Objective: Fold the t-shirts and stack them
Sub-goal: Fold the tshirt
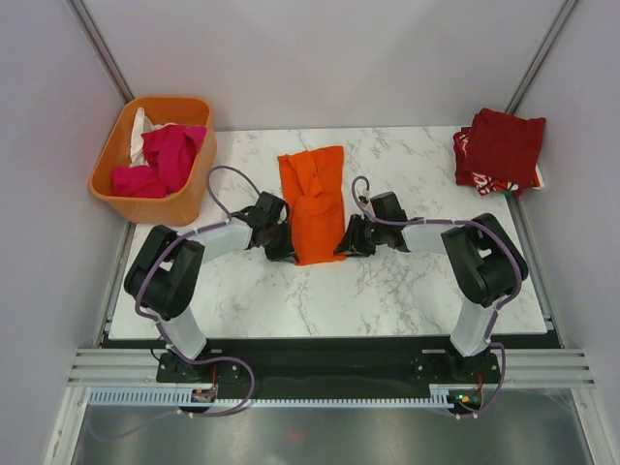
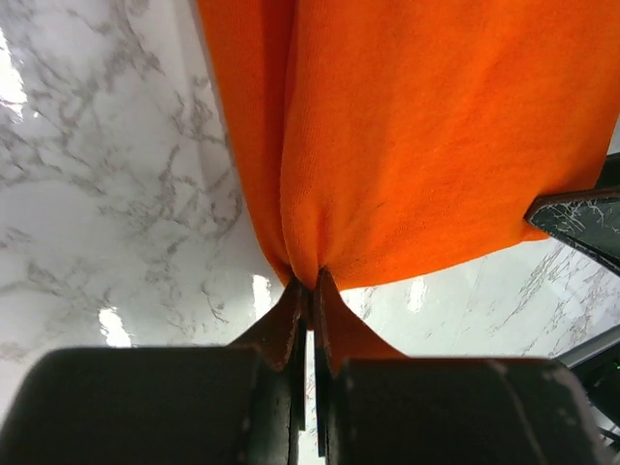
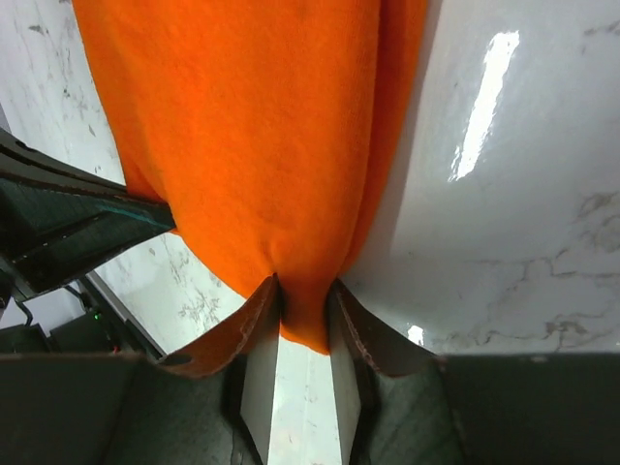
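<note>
Pinching near end of orange t-shirt (image 1: 312, 199) from both sides: left gripper (image 2: 310, 288) clenched on the cloth, right gripper (image 3: 306, 302) still closing on it; shirt lies folded lengthwise at centre of marble table (image 1: 387, 291)

- Overhead view: bright, even light and a sharp picture; the arms throw only faint, soft shadows on the marble counter (image 1: 387, 291).
- Left wrist view: small white glare spots on the counter at far left and lower centre; the orange t-shirt (image 2: 436, 136) looks saturated, its weave crisp.
- Right wrist view: a long glare streak at upper right; the right hand (image 3: 305, 291) at the bottom is dark.
</note>
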Tool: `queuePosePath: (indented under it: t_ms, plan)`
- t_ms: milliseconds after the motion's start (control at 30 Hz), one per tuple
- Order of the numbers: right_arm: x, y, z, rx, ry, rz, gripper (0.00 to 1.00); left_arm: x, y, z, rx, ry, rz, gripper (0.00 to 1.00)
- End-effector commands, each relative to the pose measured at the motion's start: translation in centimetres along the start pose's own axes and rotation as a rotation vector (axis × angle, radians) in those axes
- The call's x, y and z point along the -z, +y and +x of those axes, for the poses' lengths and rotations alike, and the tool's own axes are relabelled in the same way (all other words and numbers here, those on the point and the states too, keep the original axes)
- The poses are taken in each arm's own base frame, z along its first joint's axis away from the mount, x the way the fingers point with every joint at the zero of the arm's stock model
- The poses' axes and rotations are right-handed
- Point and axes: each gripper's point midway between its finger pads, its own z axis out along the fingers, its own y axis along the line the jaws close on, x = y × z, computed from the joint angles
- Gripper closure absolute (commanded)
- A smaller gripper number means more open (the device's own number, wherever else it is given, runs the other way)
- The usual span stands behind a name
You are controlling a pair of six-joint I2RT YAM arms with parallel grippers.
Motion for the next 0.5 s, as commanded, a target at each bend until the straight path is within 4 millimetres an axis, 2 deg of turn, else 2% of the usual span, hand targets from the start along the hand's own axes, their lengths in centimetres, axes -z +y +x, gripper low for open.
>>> queuePosePath:
  t_ms: [0,100,133,200,267,333,367,400,433,467]
  plan:
    - [-0.5,-2.7,3.6,-0.017,0.076,0.08,0.66,-0.2,0.3,2.0,0.013,0.006,-0.049,0.98]
    - [-0.6,-3.1,4.8,-0.024,0.088,0.085,0.82,-0.6,0.7,3.4,0.021,0.021,-0.081,0.98]
    - [-0.5,-3.3,4.9,-0.024,0.089,0.085,0.91,-0.7,0.9,3.9,0.022,0.03,-0.089,0.98]
    - [-0.3,-3.7,5.7,-0.03,0.101,0.091,1.0,-0.6,1.0,5.0,0.008,0.05,-0.088,0.98]
    - [0.2,-4.1,6.6,-0.037,0.115,0.104,1.0,0.2,0.6,6.2,-0.012,0.068,-0.057,0.98]
    - [1.3,-3.6,6.8,-0.026,0.097,0.104,1.0,1.1,0.6,8.0,-0.027,0.104,-0.036,0.98]
    - [1.8,-3.9,7.5,-0.027,0.106,0.118,1.0,2.2,0.0,8.1,-0.04,0.089,-0.012,0.98]
    - [2.7,-3.1,7.8,-0.013,0.103,0.119,1.0,2.8,-0.1,8.5,-0.046,0.092,-0.005,0.98]
    - [3.2,-3.3,7.9,-0.004,0.089,0.149,1.0,3.4,0.3,9.8,-0.051,0.125,-0.014,0.98]
    - [3.9,-3.6,8.9,-0.015,0.112,0.181,1.0,4.1,0.1,10.0,-0.052,0.122,-0.004,0.98]
